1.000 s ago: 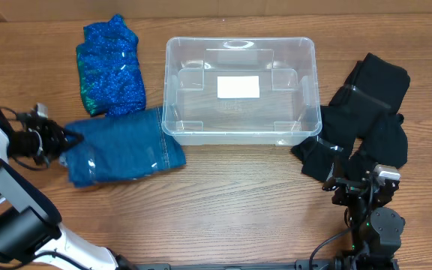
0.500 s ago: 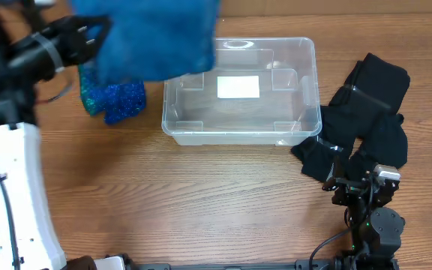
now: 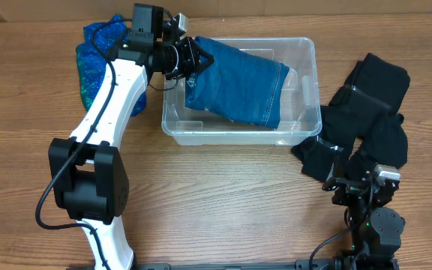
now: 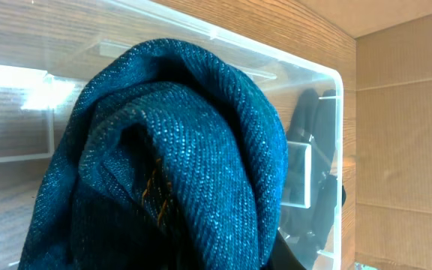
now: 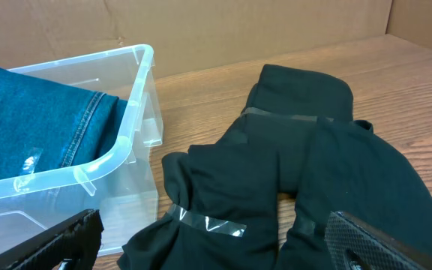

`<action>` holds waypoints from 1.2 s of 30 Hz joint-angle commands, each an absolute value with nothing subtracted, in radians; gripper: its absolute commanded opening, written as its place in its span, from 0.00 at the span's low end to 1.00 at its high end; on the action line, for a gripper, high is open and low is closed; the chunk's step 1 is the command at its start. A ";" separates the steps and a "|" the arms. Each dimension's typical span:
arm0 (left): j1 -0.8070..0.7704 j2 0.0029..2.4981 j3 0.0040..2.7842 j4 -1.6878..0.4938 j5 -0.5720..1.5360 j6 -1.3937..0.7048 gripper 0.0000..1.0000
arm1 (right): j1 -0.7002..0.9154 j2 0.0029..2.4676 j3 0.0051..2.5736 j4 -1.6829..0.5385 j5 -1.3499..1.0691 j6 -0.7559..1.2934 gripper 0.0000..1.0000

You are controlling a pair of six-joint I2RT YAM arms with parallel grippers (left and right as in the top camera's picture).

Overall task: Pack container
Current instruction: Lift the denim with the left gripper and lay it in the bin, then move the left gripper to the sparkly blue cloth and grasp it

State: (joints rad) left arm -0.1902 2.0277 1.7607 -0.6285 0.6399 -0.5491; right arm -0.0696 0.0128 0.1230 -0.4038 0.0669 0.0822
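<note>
The clear container stands at the table's middle back. Folded blue jeans lie inside it, tilted, one end held up. My left gripper is shut on the jeans at the container's left rim; the left wrist view shows denim filling the jaws, with the container's wall behind. My right gripper is open and empty at the front right, just before a black taped garment. The right wrist view shows that garment between the spread fingers and the container's corner to the left.
A sparkly blue folded cloth lies left of the container, partly under my left arm. The black garment is bound with clear tape. Bare wood table lies in front of the container.
My left gripper carried the jeans from the table's left, up and over, into the container. The white label is now covered. The right arm has not moved.
</note>
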 commanded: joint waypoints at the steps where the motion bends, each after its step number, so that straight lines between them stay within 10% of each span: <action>1: -0.209 2.014 1.802 -0.639 0.696 -0.582 0.45 | -0.065 0.003 0.118 -0.398 0.073 0.081 1.00; 5: -0.154 1.947 1.802 -0.671 0.710 -0.509 1.00 | -0.065 0.003 0.118 -0.398 0.073 0.081 1.00; 10: -0.004 1.876 1.802 -0.686 0.791 -0.341 1.00 | -0.065 0.003 0.118 -0.398 0.073 0.081 1.00; 13: 0.110 1.876 1.802 -0.751 0.745 -0.310 0.77 | -0.065 0.003 0.118 -0.398 0.073 0.081 1.00; 21: 0.231 1.893 1.802 -0.890 0.159 -0.263 1.00 | -0.065 0.003 0.118 -0.398 0.073 0.081 1.00; 36: 0.366 2.154 1.802 -0.710 0.237 -0.138 1.00 | -0.065 0.003 0.118 -0.398 0.073 0.081 1.00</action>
State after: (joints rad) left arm 0.3683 2.1307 1.7885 -0.7372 0.2279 -0.1719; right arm -0.0696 0.0128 0.1230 -0.4042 0.0669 0.0814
